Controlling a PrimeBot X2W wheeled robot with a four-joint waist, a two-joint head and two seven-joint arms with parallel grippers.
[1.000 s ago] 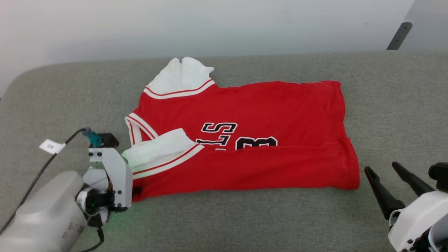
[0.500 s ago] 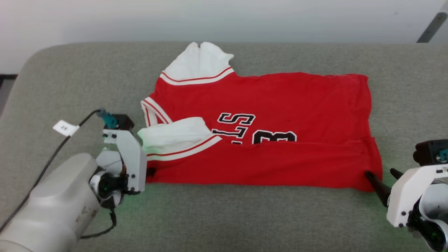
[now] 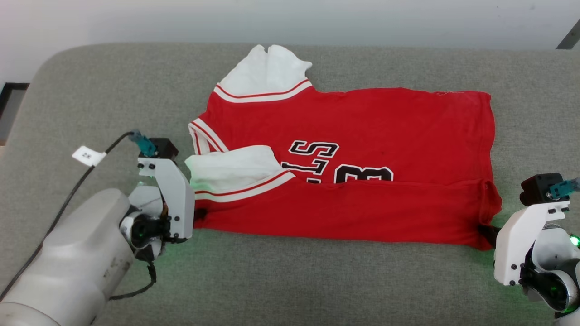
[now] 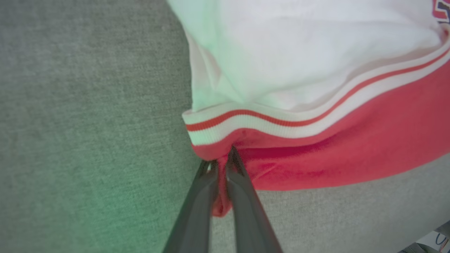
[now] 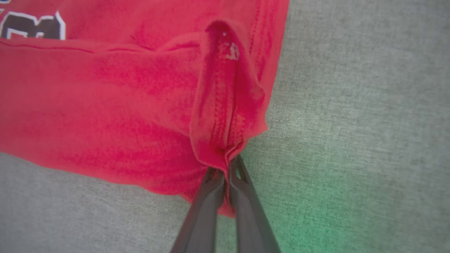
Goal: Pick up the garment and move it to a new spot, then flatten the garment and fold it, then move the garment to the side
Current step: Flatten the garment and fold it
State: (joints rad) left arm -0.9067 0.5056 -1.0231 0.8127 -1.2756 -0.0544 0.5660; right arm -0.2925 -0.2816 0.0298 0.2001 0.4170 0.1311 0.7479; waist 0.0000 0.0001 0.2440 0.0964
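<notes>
Head view: "S" on garment (image 3: pixel 362 122)

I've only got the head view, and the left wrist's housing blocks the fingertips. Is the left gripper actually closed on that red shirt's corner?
Observer: Yes. The left wrist view shows the left gripper shut on the near corner of the bright red soft fabric T-shirt, just under the red-and-white striped trim.
Operator: And the right side?
Observer: The right wrist view shows the right gripper shut on the T-shirt's other near corner.
Operator: Is the cloth flat there?
Observer: No, the stitched hem stands up in a folded ridge above the fingertips.
</notes>
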